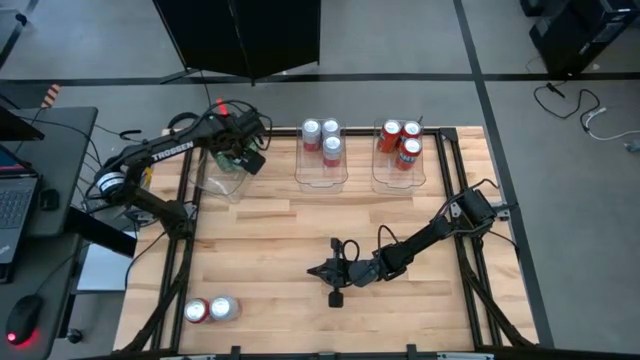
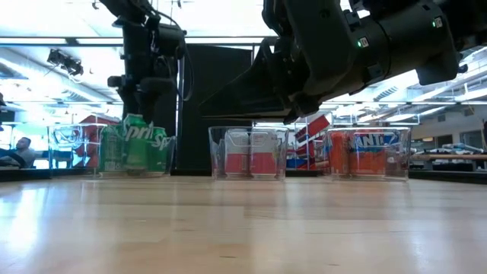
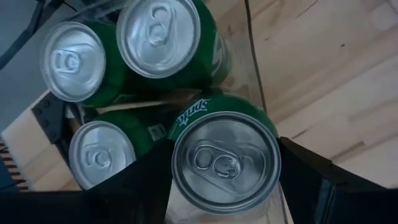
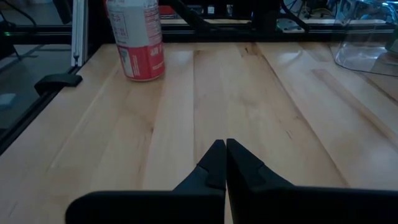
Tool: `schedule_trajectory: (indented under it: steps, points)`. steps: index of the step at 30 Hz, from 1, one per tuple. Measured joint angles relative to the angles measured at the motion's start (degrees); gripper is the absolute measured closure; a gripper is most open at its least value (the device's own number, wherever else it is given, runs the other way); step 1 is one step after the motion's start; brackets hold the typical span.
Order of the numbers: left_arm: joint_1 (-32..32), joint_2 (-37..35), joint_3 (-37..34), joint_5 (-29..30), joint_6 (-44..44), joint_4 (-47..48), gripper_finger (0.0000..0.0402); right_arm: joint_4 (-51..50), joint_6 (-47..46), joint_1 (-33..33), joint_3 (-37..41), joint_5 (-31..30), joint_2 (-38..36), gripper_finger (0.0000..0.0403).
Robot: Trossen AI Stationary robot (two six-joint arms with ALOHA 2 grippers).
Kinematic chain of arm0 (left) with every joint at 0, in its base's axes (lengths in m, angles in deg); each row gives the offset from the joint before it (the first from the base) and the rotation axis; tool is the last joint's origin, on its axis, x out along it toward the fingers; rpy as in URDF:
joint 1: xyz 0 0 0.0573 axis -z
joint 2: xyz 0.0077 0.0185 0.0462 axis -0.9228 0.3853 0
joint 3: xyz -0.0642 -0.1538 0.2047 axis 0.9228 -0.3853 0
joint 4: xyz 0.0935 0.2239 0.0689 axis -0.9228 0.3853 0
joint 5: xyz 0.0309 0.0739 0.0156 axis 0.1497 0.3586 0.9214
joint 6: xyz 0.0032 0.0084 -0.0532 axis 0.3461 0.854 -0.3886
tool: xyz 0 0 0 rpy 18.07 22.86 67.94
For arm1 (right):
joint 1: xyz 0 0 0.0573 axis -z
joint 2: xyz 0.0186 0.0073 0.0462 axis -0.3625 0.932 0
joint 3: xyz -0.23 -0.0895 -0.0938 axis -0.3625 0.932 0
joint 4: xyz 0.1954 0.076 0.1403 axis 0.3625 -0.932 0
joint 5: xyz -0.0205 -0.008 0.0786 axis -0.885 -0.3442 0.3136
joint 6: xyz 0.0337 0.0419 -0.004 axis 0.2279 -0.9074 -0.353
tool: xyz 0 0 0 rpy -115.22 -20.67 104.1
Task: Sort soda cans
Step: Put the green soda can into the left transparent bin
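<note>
1. Seen from above, three clear bins line the top edge of a wooden counter (image 1: 300, 240): a left bin (image 1: 222, 180), a middle bin (image 1: 321, 168) and a right bin (image 1: 399, 170).
2. The left hand (image 1: 236, 152) hangs over the left bin at upper left of the overhead frame, its two dark fingers (image 3: 143, 180) pinching a green can (image 3: 225, 160) by the sides, silver top facing the wrist camera.
3. Three more green cans sit beside it in that bin, making four green cans in the wrist view: one at top centre (image 3: 163, 34), one at upper left (image 3: 73, 61), one at lower left (image 3: 102, 154).
4. The middle bin holds three silver-white cans with red labels (image 1: 325, 137), standing upright and bunched together.
5. The right bin holds three red cans (image 1: 401, 139), also upright and touching.
6. At lower left of the overhead frame, two cans stand side by side on the counter's edge: one red (image 1: 197, 311), one silver-white (image 1: 222, 309).
7. The right hand (image 1: 322, 270) rests low over the counter at bottom centre, well apart from every can, its fingers pressed together with nothing between them.
8. From counter height, the green cans (image 2: 135, 144) show through the left bin's wall at the frame's left.
</note>
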Motion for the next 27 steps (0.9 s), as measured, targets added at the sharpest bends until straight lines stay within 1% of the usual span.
schedule_trajectory:
  steps: [4, 10, 14, 18, 23, 27]
  points:
    - [-0.69, 0.02, -1.82, -0.37, 1.30, -1.60, 0.0156, -0.15, 0.00, 0.00, 0.00, 0.00, 0.00, 0.0403]
    - [-0.69, 0.03, -3.62, -0.62, 3.69, -2.80, 0.0120, -0.18, 0.00, 0.00, 0.00, 0.01, 0.00, 0.0403]
    - [-0.69, 0.00, -3.71, -0.27, 4.06, -3.19, 0.0105, -0.19, 0.00, 0.00, 0.00, 0.00, 0.00, 0.0403]
    - [-0.69, 0.00, -3.71, 1.31, 5.55, -3.18, 0.0100, -0.19, 0.00, 0.00, 0.00, 0.00, 0.00, 0.0403]
    - [-0.67, 0.00, -3.69, 1.44, 7.32, -3.10, 0.0099, -0.19, 0.00, 0.00, 0.00, 0.00, 0.00, 0.0403]
    - [-0.67, 0.00, -1.71, 1.55, 8.50, -2.06, 0.0099, -0.20, 0.01, 0.00, 0.00, 0.00, 0.00, 0.0403]
